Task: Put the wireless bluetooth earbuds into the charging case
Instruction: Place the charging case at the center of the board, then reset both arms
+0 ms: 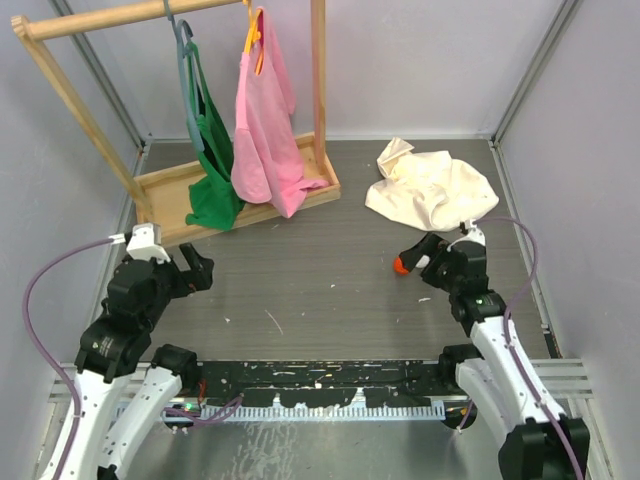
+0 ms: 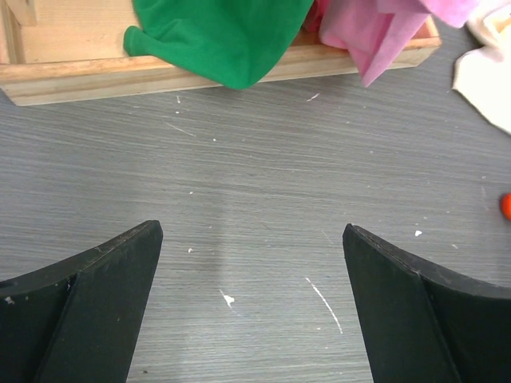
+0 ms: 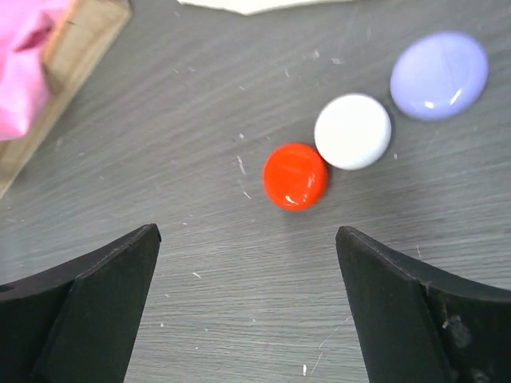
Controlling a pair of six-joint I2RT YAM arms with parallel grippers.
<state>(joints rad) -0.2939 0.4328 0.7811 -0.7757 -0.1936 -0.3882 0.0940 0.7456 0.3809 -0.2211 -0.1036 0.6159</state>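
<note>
My right gripper (image 3: 247,239) hangs spread wide and empty over the grey table (image 3: 160,144). Just ahead of it a glossy red round plastic case (image 3: 295,176) lies against a white round plastic case (image 3: 353,132), with a lilac round plastic case (image 3: 439,76) just beside that. All three look closed. I see no earbuds in any view, so I judge nothing inserted yet. My left gripper (image 2: 251,239) is spread too, holding nothing.
</note>
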